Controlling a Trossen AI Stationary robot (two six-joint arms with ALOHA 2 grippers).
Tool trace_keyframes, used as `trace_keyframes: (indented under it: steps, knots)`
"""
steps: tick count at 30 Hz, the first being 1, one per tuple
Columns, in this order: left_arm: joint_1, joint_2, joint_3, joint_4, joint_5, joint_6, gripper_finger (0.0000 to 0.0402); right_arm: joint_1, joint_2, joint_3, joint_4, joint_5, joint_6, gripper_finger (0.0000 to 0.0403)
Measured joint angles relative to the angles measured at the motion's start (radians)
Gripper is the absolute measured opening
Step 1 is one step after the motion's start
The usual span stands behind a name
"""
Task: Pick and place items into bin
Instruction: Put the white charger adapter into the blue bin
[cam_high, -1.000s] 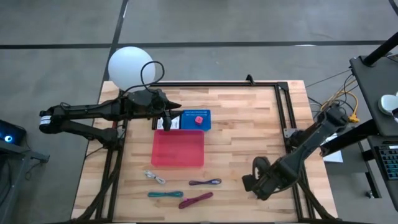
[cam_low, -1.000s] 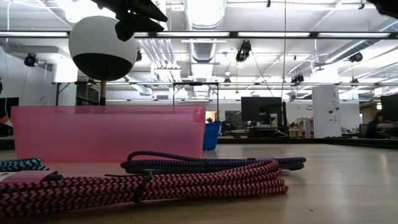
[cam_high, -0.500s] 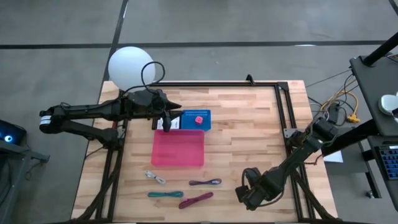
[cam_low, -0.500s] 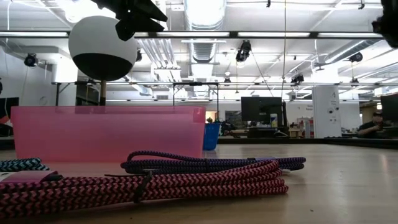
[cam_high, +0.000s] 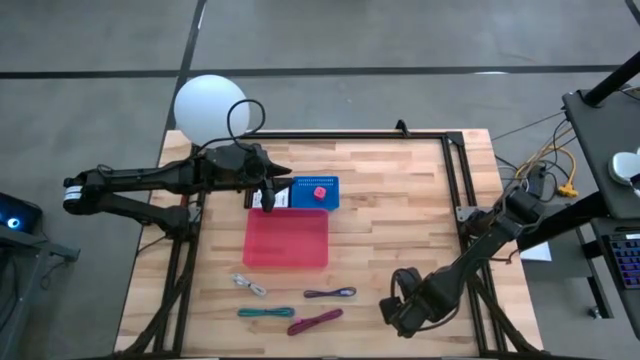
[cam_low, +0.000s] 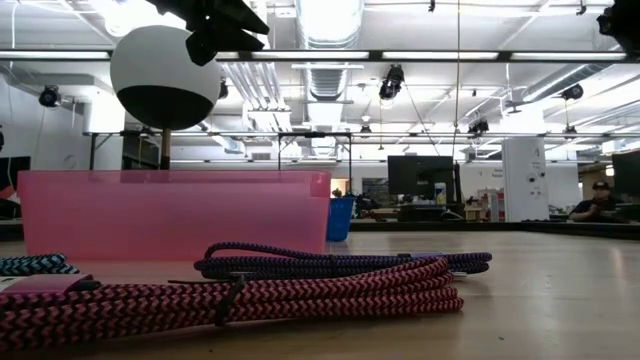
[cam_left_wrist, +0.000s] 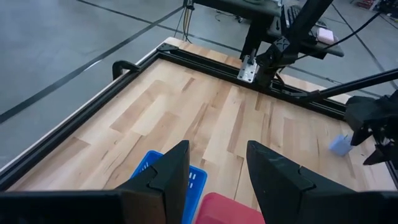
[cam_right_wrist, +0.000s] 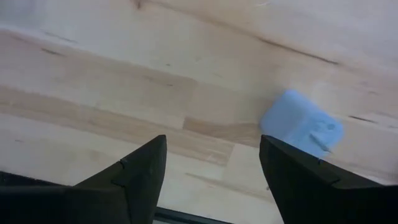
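Observation:
My right gripper (cam_high: 404, 312) hangs open near the table's front right and points down. The grey-blue lump (cam_right_wrist: 301, 125) lies on the wood just beyond its fingertips, outside the gap and untouched; the left wrist view shows the lump (cam_left_wrist: 340, 145) too. My left gripper (cam_high: 270, 192) waits open and holds nothing, above the left end of the blue basket (cam_high: 315, 192), which holds a pink cube (cam_high: 319, 194). The pink bin (cam_high: 287, 238) stands mid-table. In front of it lie the white cord (cam_high: 250, 285), teal cord (cam_high: 266, 312), purple cord (cam_high: 330, 293) and magenta cord (cam_high: 315, 320).
A black metal frame (cam_high: 455, 170) runs along the table's far and right edges. A white globe lamp (cam_high: 209, 108) stands at the far left corner. Bare wood lies between the pink bin and my right gripper. A whitish block (cam_high: 281, 194) sits by the blue basket's left end.
My right gripper has gone down and toward the table's near edge, a little to the left, staying open. The left arm and all the items have kept still.

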Motion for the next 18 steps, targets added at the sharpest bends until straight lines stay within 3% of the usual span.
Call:
trace_keyframes:
  steps: [6,9,12,18]
  knots:
    - [0.000,0.000,0.000,0.000,0.000,0.023,0.0144,0.000,-0.016,0.058,-0.156,-0.004,0.033,0.0235]
    - [-0.001,0.000,0.000,-0.001,0.000,0.023,0.0144,0.000,-0.017,0.085,-0.239,-0.083,0.133,0.0235]
    - [-0.001,0.000,0.000,-0.001,0.001,0.023,0.0144,0.000,-0.016,0.087,-0.247,-0.134,0.180,0.0236]
    - [-0.001,0.000,0.000,-0.001,0.001,0.023,0.0144,0.002,-0.006,0.078,-0.243,-0.133,0.183,0.0240]
